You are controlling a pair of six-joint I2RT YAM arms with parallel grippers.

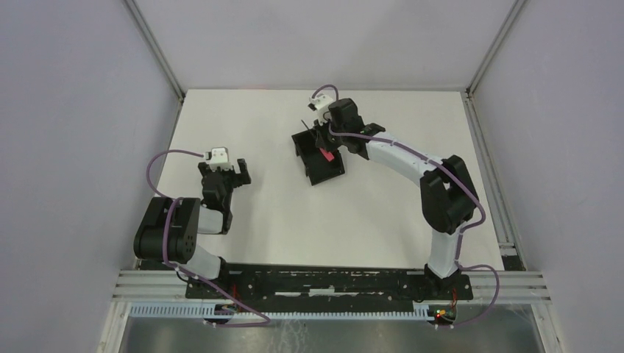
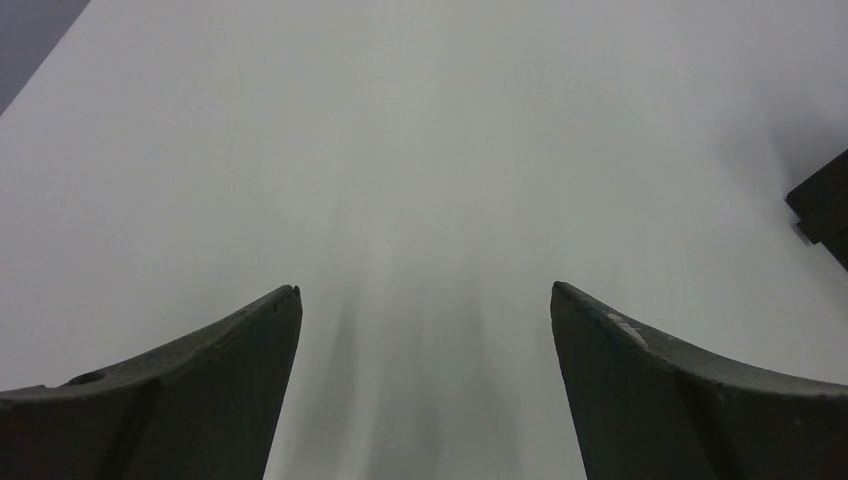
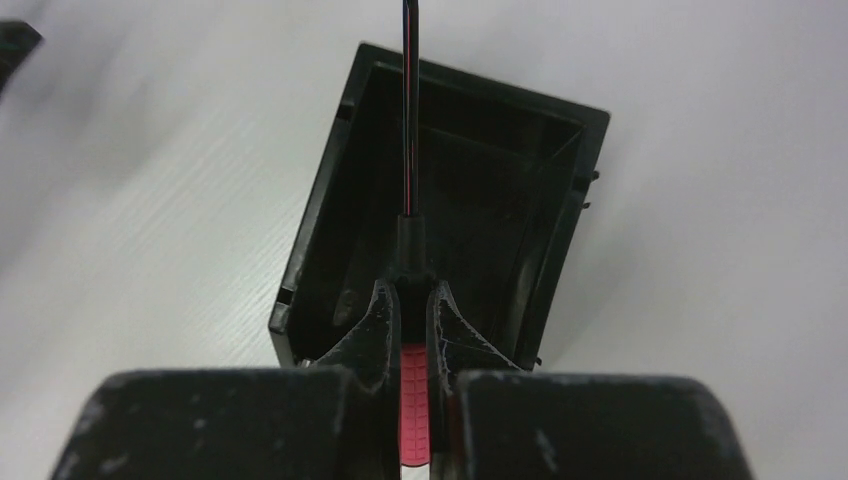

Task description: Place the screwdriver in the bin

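Observation:
The small black bin [image 1: 318, 157] stands on the white table near its middle. My right gripper [image 1: 329, 147] is shut on the screwdriver [image 1: 324, 154] and hovers over the bin. In the right wrist view the red handle [image 3: 413, 400] sits between the closed fingers. Its thin black shaft [image 3: 409, 110] points forward over the open bin [image 3: 340, 200]. My left gripper [image 1: 234, 171] is open and empty above bare table at the left. Its fingers [image 2: 230, 380] stand wide apart in the left wrist view. A corner of the bin [image 2: 825, 205] shows at that view's right edge.
Grey walls enclose the white table [image 1: 257, 125] on three sides. A black rail [image 1: 324, 283] with the arm bases runs along the near edge.

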